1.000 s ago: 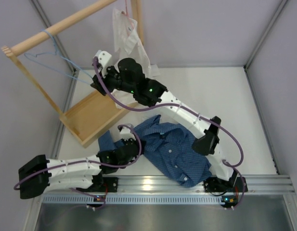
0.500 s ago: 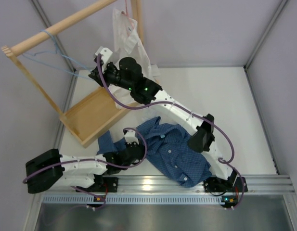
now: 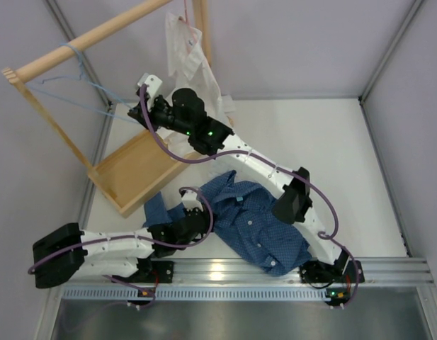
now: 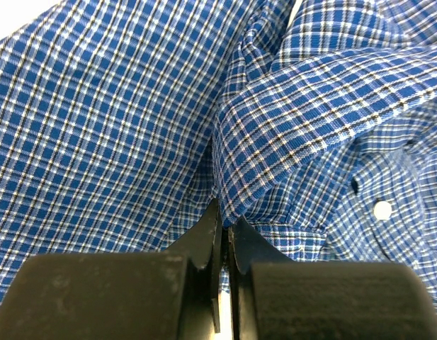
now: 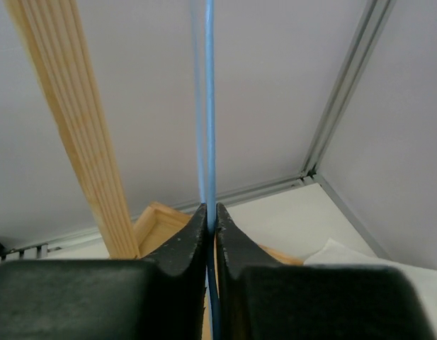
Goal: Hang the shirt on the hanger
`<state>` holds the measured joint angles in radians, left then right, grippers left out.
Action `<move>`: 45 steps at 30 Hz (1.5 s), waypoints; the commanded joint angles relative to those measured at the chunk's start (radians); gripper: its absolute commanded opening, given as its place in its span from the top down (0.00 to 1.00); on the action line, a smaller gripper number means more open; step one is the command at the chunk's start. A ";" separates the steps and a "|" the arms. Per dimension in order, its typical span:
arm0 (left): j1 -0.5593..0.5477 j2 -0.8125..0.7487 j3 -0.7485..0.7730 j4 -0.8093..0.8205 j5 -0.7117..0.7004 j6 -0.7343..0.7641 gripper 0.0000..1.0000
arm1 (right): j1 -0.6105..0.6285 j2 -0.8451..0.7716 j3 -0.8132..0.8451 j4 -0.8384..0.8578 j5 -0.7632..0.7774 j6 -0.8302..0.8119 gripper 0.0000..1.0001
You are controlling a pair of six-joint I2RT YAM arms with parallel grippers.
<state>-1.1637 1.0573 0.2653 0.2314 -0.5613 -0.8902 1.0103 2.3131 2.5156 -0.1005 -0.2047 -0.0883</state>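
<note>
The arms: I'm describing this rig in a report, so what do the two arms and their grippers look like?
Both the left arm and right arm have white links joined by black joint housings, each trailed by a looping purple cable. Small green lights glow on the right arm. The left gripper and right gripper have matte black fingers tapering to thin tips.

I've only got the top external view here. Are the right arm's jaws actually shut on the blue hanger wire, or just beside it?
Observer: Shut on it. In the right wrist view, the right gripper has its jaws clamped on the hanger wire, which runs straight up from them.
Operator: And the left one on the shirt?
Observer: The left gripper has its jaws shut on a raised fold of the shirt.
Operator: Any button in the pinch?
Observer: No; one white button lies off to the right.
</note>
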 commanded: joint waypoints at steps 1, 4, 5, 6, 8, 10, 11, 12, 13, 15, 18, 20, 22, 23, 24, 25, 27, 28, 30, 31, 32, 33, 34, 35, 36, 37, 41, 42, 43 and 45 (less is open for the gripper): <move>0.002 -0.043 -0.011 0.005 -0.017 0.007 1.00 | 0.002 0.006 0.045 0.090 -0.038 0.019 1.00; 0.002 -0.071 -0.015 -0.012 -0.023 0.008 1.00 | 0.016 -0.004 0.032 0.107 -0.042 0.027 1.00; 0.002 -0.080 -0.017 -0.017 -0.023 0.007 1.00 | 0.020 -0.011 0.023 0.125 -0.041 0.033 1.00; 0.002 -0.088 -0.020 -0.021 -0.025 0.007 1.00 | 0.028 -0.027 0.016 0.133 -0.038 0.039 1.00; 0.002 -0.111 -0.024 -0.038 -0.031 0.004 1.00 | 0.036 -0.058 -0.021 0.162 -0.010 0.055 1.00; 0.002 -0.137 -0.031 -0.055 -0.034 0.004 1.00 | 0.043 -0.075 -0.041 0.182 0.010 0.071 1.00; 0.002 -0.147 -0.034 -0.060 -0.035 0.000 1.00 | 0.044 -0.081 -0.041 0.182 0.014 0.081 1.00; 0.002 -0.154 -0.034 -0.066 -0.035 -0.001 1.00 | 0.044 -0.092 -0.043 0.183 0.019 0.085 1.00; 0.002 -0.170 -0.035 -0.070 -0.037 -0.003 1.00 | 0.044 -0.098 -0.044 0.183 0.019 0.120 1.00; 0.002 -0.183 -0.043 -0.076 -0.035 -0.006 1.00 | 0.044 -0.118 -0.046 0.182 0.025 0.134 1.00; 0.002 -0.206 -0.046 -0.089 -0.038 -0.010 1.00 | 0.044 -0.145 -0.052 0.174 0.037 0.148 1.00; 0.002 -0.210 -0.046 -0.092 -0.040 -0.010 1.00 | 0.044 -0.164 -0.075 0.182 0.047 0.156 1.00; 0.002 -0.215 -0.044 -0.098 -0.040 -0.012 1.00 | 0.044 -0.188 -0.090 0.185 0.059 0.157 1.00; 0.002 -0.217 -0.043 -0.099 -0.041 -0.013 1.00 | 0.044 -0.199 -0.092 0.180 0.062 0.159 1.00; 0.002 -0.218 -0.043 -0.101 -0.040 -0.015 1.00 | 0.044 -0.204 -0.093 0.177 0.064 0.157 1.00; 0.002 -0.220 -0.041 -0.104 -0.040 -0.016 1.00 | 0.044 -0.210 -0.093 0.176 0.067 0.157 1.00; 0.002 -0.220 -0.040 -0.106 -0.038 -0.018 1.00 | 0.040 -0.222 -0.093 0.162 0.073 0.157 1.00; 0.002 -0.223 -0.038 -0.109 -0.040 -0.019 1.00 | 0.040 -0.228 -0.098 0.154 0.077 0.154 1.00; 0.002 -0.221 -0.035 -0.112 -0.040 -0.023 1.00 | 0.040 -0.256 -0.118 0.144 0.082 0.151 1.00; 0.002 -0.220 -0.032 -0.116 -0.040 -0.023 1.00 | 0.039 -0.270 -0.159 0.142 0.090 0.150 1.00; 0.002 -0.220 -0.026 -0.119 -0.040 -0.026 1.00 | 0.034 -0.302 -0.187 0.143 0.091 0.150 1.00; 0.002 -0.218 -0.023 -0.122 -0.041 -0.024 1.00 | 0.030 -0.320 -0.211 0.145 0.088 0.150 1.00; 0.002 -0.218 -0.020 -0.125 -0.040 -0.026 1.00 | 0.027 -0.337 -0.263 0.153 0.085 0.148 1.00; 0.002 -0.217 -0.014 -0.132 -0.037 -0.026 1.00 | 0.025 -0.356 -0.293 0.160 0.083 0.148 1.00; 0.002 -0.218 -0.011 -0.133 -0.037 -0.026 1.00 | 0.018 -0.388 -0.316 0.166 0.079 0.147 1.00; 0.002 -0.218 -0.011 -0.135 -0.038 -0.026 1.00 | 0.016 -0.400 -0.348 0.170 0.077 0.147 1.00; 0.002 -0.226 0.003 -0.165 -0.054 -0.033 1.00 | 0.005 -0.472 -0.420 0.162 0.071 0.136 1.00; 0.002 -0.235 0.009 -0.176 -0.064 -0.036 1.00 | 0.004 -0.489 -0.440 0.163 0.070 0.134 1.00; 0.002 -0.238 0.014 -0.188 -0.072 -0.039 1.00 | 0.002 -0.506 -0.486 0.163 0.071 0.131 1.00; 0.002 -0.249 0.035 -0.220 -0.084 -0.044 1.00 | -0.009 -0.563 -0.532 0.160 0.070 0.133 1.00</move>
<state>-1.1637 0.8360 0.2428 0.0544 -0.6014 -0.9169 1.0195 1.8656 2.0254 -0.0143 -0.1276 0.0528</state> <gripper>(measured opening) 0.023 0.007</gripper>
